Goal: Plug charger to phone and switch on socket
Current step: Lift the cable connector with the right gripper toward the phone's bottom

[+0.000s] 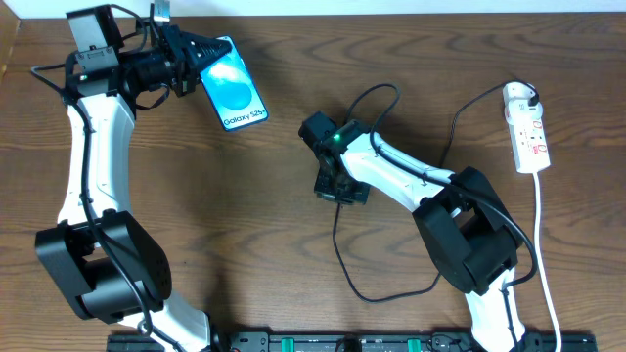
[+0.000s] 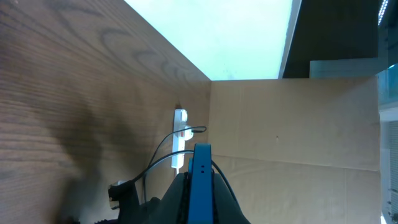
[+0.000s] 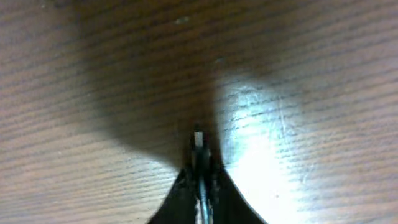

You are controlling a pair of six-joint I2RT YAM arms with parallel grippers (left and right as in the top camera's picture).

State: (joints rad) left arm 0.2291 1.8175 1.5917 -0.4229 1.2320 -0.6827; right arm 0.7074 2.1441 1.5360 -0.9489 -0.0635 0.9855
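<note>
Holding the phone (image 1: 235, 86) by one edge, the left pincer (image 1: 205, 59) is closed tight on it at the far left corner of the table (image 1: 245, 215). The right pincer (image 1: 333, 188) is squeezed shut on the small plug tip of the charger (image 1: 335, 235), near the middle. The socket (image 1: 525, 127) lies well apart, on the right.

blue-cyan phone (image 1: 235, 90), white socket (image 1: 526, 135)

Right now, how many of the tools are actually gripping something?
2. The left tool, upper left in the overhead view, grips the slim blue-screened smartphone. The right tool, near centre, pinches the thin black charger cable at its small plug tip.
</note>
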